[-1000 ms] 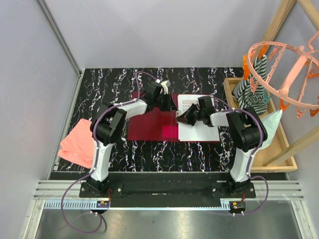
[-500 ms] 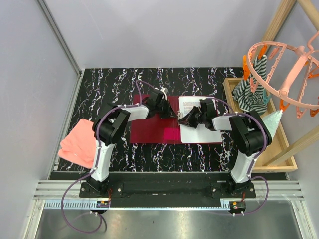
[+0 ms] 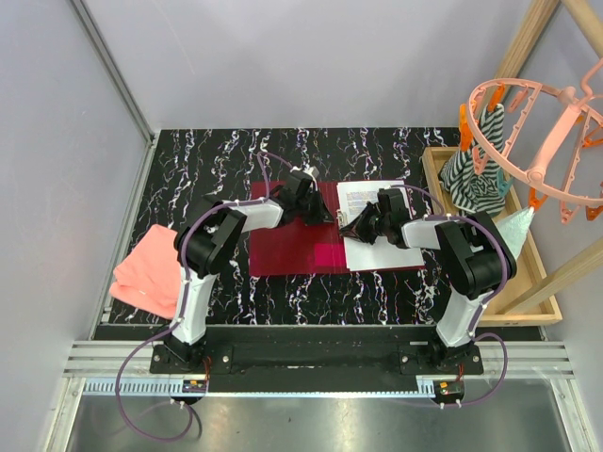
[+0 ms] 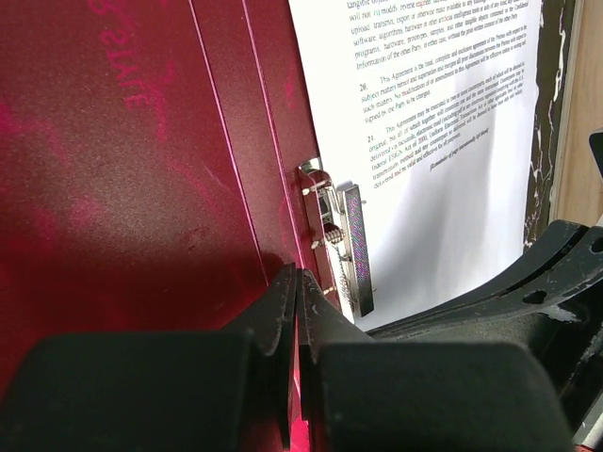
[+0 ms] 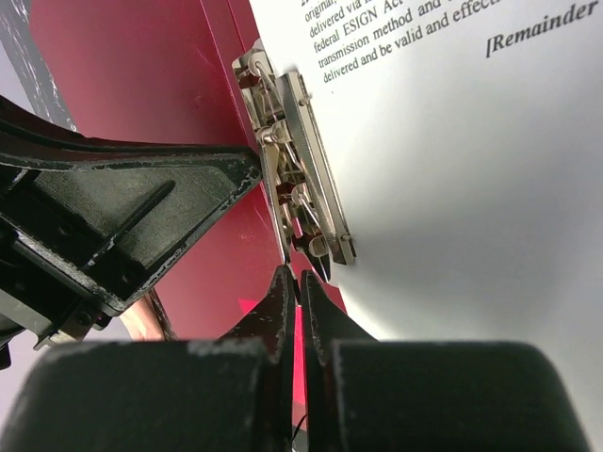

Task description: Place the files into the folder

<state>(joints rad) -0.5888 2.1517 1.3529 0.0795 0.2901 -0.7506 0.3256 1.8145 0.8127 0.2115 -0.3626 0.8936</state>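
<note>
Files [image 3: 382,256] lying flat on the right leaf of the open folder [image 3: 287,235], mid-tabletop [image 3: 188,160], beside the spine clip [image 5: 297,160]. Both arms reaching low and inward, meeting there; left claw [image 4: 297,282] and right claw [image 5: 298,281] pinched closed, empty.

The flat crimson folder [image 4: 122,188] has a smooth, faintly glossy cover, its silver spring clip [image 5: 301,169] is shiny metal, the white printed sheets [image 5: 452,188] are matt paper, and the black white-veined bench [image 3: 198,155] looks smooth.
</note>
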